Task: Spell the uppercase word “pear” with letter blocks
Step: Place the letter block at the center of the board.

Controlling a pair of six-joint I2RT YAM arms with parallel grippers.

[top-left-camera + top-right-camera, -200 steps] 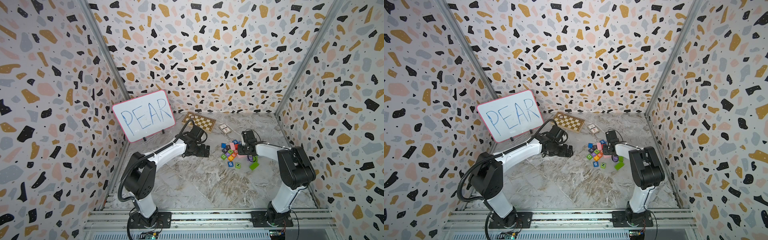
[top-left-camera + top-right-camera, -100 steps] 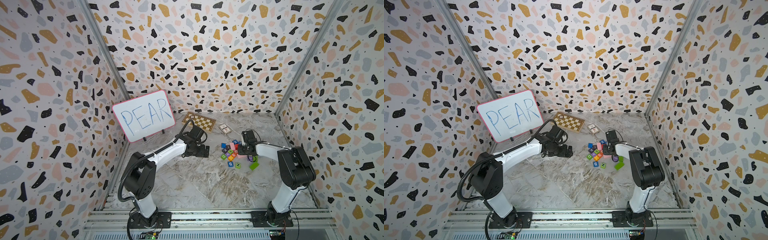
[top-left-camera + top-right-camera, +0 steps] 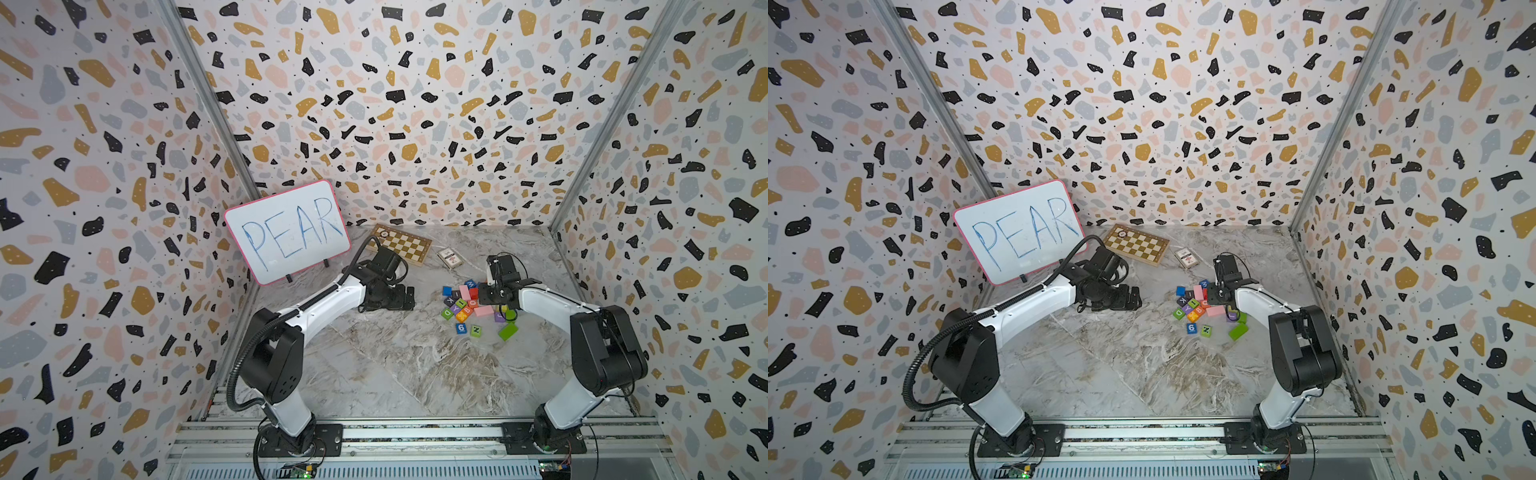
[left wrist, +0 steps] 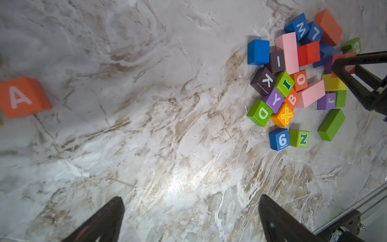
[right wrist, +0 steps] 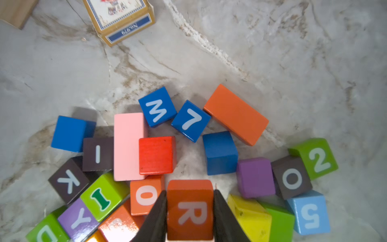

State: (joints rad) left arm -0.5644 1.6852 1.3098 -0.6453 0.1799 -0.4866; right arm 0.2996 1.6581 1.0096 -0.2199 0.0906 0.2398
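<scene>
An orange-red cube with a white R (image 5: 190,209) is held up above the pile of letter blocks (image 3: 465,305), and my right gripper (image 5: 190,191) is shut on it, one finger pressed on each side. In both top views the right gripper (image 3: 482,293) (image 3: 1212,293) is low at the pile's right side. An orange cube with a white A (image 4: 22,97) stands alone on the marble, away from the pile. My left gripper (image 4: 190,198) hangs open over bare marble, holding nothing. In the top views the left gripper (image 3: 409,297) (image 3: 1136,297) is left of the pile.
A whiteboard reading PEAR (image 3: 286,232) leans at the back left. A chessboard (image 3: 401,243) and a card box (image 3: 449,257) lie behind the pile. A blue 6 cube (image 3: 461,328), a green N cube (image 3: 476,331) and a green oblong (image 3: 508,331) lie in front.
Both arms have shifted slightly in the top views. The right gripper stays over the pile and the left arm has moved a little to the left.
</scene>
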